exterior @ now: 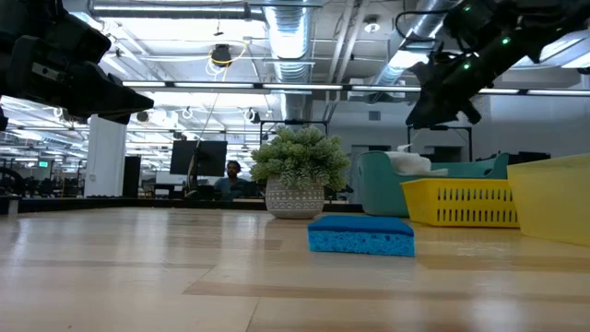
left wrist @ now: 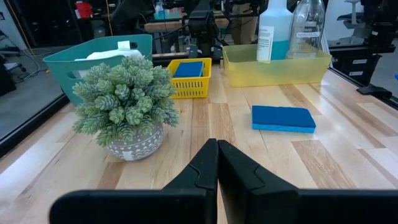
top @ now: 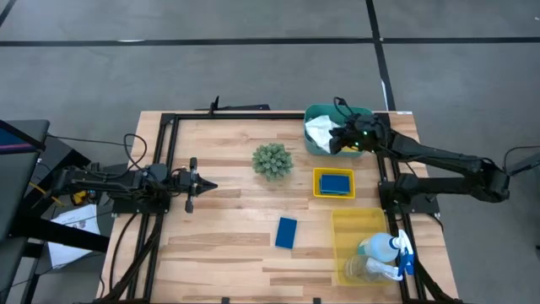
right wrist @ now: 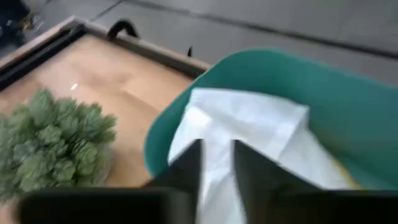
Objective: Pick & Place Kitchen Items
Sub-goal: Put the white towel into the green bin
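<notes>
A white cloth (right wrist: 249, 124) lies bunched in the teal bin (top: 316, 114) at the table's far right. My right gripper (right wrist: 216, 146) hovers above it, clear of the bin's rim in the low view (exterior: 419, 118). Its fingers stand a little apart with nothing between them. One blue sponge (top: 286, 232) lies flat on the table and another (top: 335, 182) sits in the small yellow basket (top: 317, 191). The spray bottle (top: 380, 247) and clear bottle stand in the yellow bin (top: 350, 221). My left gripper (top: 207, 186) waits shut at the table's left.
The spiky green plant (top: 272, 160) in its pot stands mid-table, left of the teal bin. Black frame rails (top: 164, 160) run along the table's left and right sides. Bare wood lies between the plant and the loose blue sponge.
</notes>
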Available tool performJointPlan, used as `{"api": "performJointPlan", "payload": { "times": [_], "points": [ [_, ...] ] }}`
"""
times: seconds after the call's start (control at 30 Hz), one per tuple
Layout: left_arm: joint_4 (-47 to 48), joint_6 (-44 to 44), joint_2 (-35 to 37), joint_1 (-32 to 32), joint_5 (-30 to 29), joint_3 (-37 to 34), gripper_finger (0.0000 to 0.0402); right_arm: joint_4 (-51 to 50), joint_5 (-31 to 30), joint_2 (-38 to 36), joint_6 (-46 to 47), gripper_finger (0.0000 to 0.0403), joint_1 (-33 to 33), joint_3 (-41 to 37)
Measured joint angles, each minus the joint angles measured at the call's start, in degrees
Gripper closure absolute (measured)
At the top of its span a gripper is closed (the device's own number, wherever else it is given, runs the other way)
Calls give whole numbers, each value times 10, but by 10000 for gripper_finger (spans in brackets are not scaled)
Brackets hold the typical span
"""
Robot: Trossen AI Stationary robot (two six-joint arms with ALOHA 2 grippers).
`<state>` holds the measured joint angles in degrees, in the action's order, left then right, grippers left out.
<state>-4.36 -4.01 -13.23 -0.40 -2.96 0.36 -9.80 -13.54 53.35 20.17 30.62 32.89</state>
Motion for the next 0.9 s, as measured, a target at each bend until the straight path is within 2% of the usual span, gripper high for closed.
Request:
{"api": "performJointPlan", "payload": {
  "times": [0.07,0.13,0.3,0.57,0.9],
  "points": [
    [0,0,0,0,0,0,400,-6,27,18,-1,357,4,9],
    [0,0,0,0,0,0,400,-8,41,31,-4,388,4,13],
    [0,0,0,0,0,0,400,-43,74,62,7,396,6,28],
    [0,0,0,0,0,0,400,-32,124,112,8,401,13,36],
    [0,0,0,0,0,0,400,-36,136,188,4,402,37,50]
  ]
}}
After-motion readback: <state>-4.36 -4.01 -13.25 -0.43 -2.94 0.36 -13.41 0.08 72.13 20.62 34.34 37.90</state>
